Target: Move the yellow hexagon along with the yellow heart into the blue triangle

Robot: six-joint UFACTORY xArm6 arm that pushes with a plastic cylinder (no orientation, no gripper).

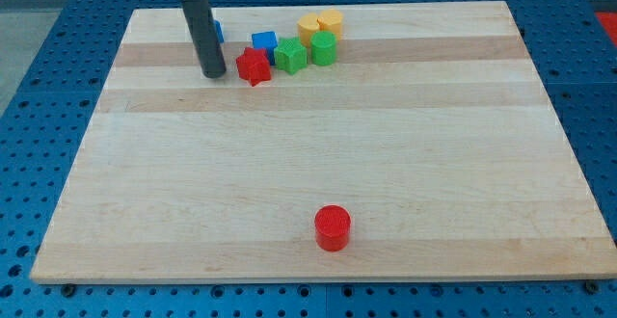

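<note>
Since my tip (bare rod, holding nothing) sits between blue triangle and red star, pushing the yellow hexagon and yellow heart risks dragging the green blocks.

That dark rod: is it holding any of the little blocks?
Nothing is held. My tip rests on the board just left of the red star, partly hiding a blue block behind it.
</note>
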